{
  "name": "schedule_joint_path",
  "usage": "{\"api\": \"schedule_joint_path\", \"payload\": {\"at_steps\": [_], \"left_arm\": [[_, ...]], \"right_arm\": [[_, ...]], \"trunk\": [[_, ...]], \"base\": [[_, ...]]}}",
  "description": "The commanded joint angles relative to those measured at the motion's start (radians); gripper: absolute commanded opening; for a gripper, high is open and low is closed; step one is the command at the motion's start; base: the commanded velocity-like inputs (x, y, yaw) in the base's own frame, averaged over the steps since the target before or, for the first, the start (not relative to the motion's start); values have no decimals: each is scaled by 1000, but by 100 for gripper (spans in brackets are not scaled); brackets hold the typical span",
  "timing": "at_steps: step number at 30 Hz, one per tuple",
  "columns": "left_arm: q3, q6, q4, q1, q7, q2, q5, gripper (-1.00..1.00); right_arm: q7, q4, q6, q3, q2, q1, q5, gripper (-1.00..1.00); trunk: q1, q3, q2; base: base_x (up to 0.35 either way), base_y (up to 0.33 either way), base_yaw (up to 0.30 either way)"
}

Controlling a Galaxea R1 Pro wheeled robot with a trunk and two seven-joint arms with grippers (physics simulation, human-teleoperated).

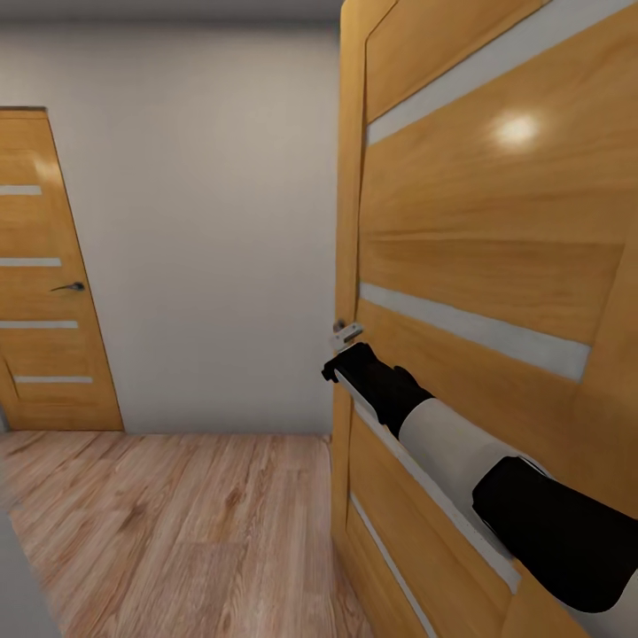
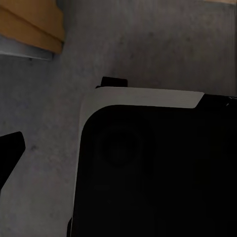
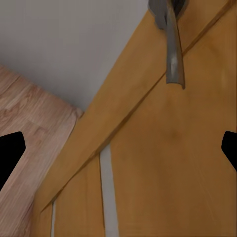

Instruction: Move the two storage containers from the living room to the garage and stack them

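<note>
- Left tool: cannot tell if its fingers are apart or together; the left wrist view shows grey floor (image 2: 44, 148) beyond the robot's dark body.
- Right tool (image 1: 335, 365), fingers apart, sits just below the door handle (image 3: 173, 54).
- Close on the lever, then swing the door (image 1: 478, 266) steadily.
- No storage containers are held.

You're facing a door (image 1: 496, 266) of glossy honey wood that is catching a light glare at upper right, with matt pale strips and a grey metal handle (image 3: 173, 49). Lower left, matt plank flooring (image 1: 177, 523) is showing grain.
</note>
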Motion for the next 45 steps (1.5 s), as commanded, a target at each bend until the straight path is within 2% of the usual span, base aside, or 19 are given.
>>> {"api": "schedule_joint_path", "payload": {"at_steps": [1,15,32,45], "left_arm": [[1,-3,0,0,-1,0,9,100],[0,-3,0,0,-1,0,8,100],[1,-4,0,0,-1,0,8,100],[1,-4,0,0,-1,0,8,100]], "right_arm": [[-10,0,1,5,0,-1,-10,100],[-17,-1,-2,7,0,-1,-9,100],[-25,0,-2,8,0,-1,-8,100],[-25,8,-2,9,0,-1,-6,100]], "trunk": [[0,-1,-1],[0,-1,-1],[0,-1,-1],[0,-1,-1]], "base": [[157,0,0],[38,0,0],[262,0,0],[18,0,0]]}}
